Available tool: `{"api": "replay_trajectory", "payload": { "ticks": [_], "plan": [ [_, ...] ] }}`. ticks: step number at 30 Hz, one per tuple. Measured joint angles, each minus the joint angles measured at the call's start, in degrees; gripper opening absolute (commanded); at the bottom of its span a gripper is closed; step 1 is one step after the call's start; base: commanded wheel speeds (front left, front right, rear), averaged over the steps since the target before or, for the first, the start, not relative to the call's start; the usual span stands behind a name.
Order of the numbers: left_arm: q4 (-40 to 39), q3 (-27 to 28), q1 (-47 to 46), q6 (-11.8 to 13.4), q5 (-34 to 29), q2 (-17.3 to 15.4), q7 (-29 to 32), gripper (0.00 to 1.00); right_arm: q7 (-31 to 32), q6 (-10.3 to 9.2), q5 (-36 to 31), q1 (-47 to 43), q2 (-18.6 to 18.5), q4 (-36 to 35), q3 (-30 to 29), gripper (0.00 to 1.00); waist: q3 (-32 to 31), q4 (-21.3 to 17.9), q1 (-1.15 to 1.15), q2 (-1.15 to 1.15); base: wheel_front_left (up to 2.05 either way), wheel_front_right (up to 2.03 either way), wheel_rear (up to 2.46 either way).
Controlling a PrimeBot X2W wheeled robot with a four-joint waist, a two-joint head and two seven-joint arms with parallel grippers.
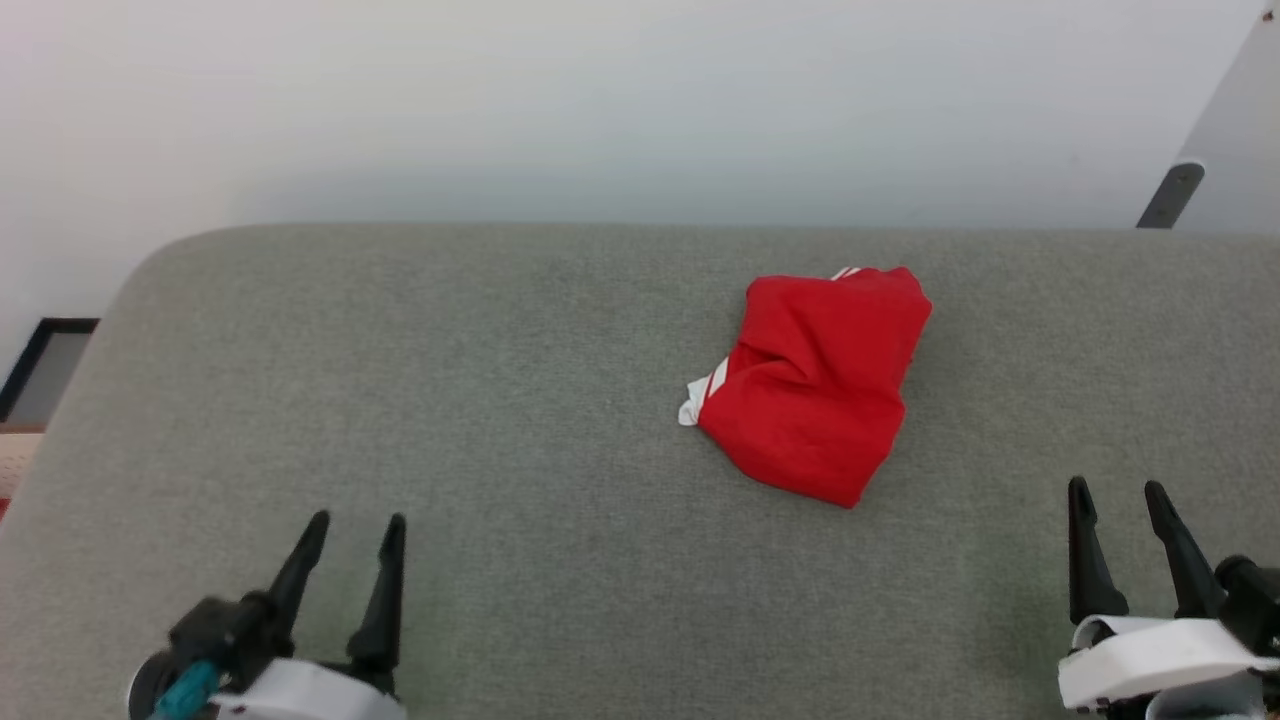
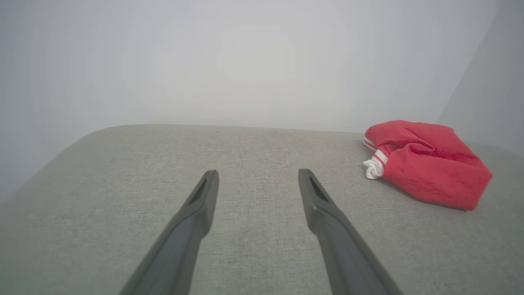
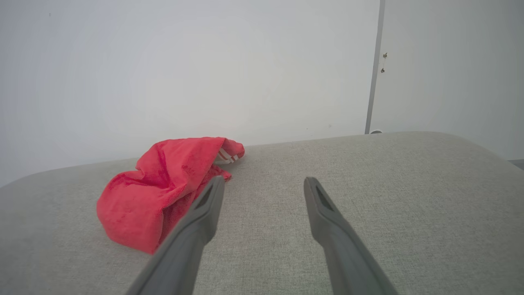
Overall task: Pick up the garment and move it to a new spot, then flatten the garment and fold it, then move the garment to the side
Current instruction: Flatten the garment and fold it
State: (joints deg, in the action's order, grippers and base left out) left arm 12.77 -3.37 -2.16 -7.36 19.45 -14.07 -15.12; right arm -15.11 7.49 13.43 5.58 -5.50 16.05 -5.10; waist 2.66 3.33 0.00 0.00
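The garment [image 1: 815, 385] is a red bundle with a bit of white-and-red striped trim showing, lying crumpled right of centre on the grey padded surface [image 1: 500, 400]. In the left wrist view the garment [image 2: 428, 164] lies ahead to the right; in the right wrist view the garment [image 3: 163, 190] lies ahead to the left. My left gripper [image 1: 358, 527] is at the lower left, open and empty, far from the cloth. My right gripper [image 1: 1118, 493] is at the lower right, open and empty, a little below and right of the bundle.
A pale wall [image 1: 640, 100] rises behind the surface's far rounded edge. A dark-framed panel [image 1: 45, 370] stands off the left edge. At the upper right a grey leg [image 1: 1170, 195] slants beside a door or panel [image 3: 450, 65].
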Motion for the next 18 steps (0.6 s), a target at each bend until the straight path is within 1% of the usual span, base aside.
{"api": "replay_trajectory", "payload": {
  "ticks": [3, 5, 7, 10, 12, 14, 18],
  "plan": [
    [0.49, -3.65, -3.55, -0.03, 1.19, -2.25, 0.00, 1.00, 0.00, 0.00, 0.01, 1.26, 0.36, -0.34, 0.49, 1.00, 0.66, -0.76, 0.00, 0.00, 0.00, 0.00, 0.00],
    [1.78, -7.12, -7.72, -0.03, 3.52, -3.76, 0.18, 1.00, 0.00, 0.00, 0.03, 1.81, 0.68, -0.45, 1.16, 1.00, 1.13, -1.49, 0.00, 0.00, 0.00, 0.00, 0.00],
    [4.16, -11.28, -11.96, -0.04, 5.00, -6.02, 2.33, 1.00, 0.00, 0.00, 0.16, 2.24, 1.03, -0.48, 1.51, 1.00, 1.60, -2.41, 0.00, 0.00, 0.00, 0.00, 0.00],
    [8.16, -16.64, -19.08, -0.04, 9.94, -8.24, 7.93, 1.00, 0.00, 0.00, 0.38, 3.19, 1.45, -0.56, 1.90, 1.00, 2.46, -4.04, 0.00, 0.00, 0.00, 0.00, 0.00],
    [11.62, -19.45, -23.66, -0.04, 14.36, -9.03, 13.14, 1.00, 0.00, 0.00, 0.60, 3.86, 1.79, -0.76, 2.13, 1.00, 3.19, -5.26, 0.00, 0.00, 0.00, 0.00, 0.00],
    [14.30, -23.37, -27.42, -0.04, 17.91, -10.84, 17.73, 1.00, 0.00, 0.00, 0.73, 4.46, 2.08, -0.78, 2.34, 1.00, 4.02, -6.57, 0.00, 0.00, 0.00, 0.00, 0.00],
    [19.13, -28.92, -33.79, -0.04, 26.70, -12.78, 26.63, 1.00, 0.00, 0.00, 1.55, 5.60, 2.34, -1.09, 2.61, 1.00, 5.89, -9.46, 0.00, 0.00, 0.00, 0.00, 0.00]
  ]
}}
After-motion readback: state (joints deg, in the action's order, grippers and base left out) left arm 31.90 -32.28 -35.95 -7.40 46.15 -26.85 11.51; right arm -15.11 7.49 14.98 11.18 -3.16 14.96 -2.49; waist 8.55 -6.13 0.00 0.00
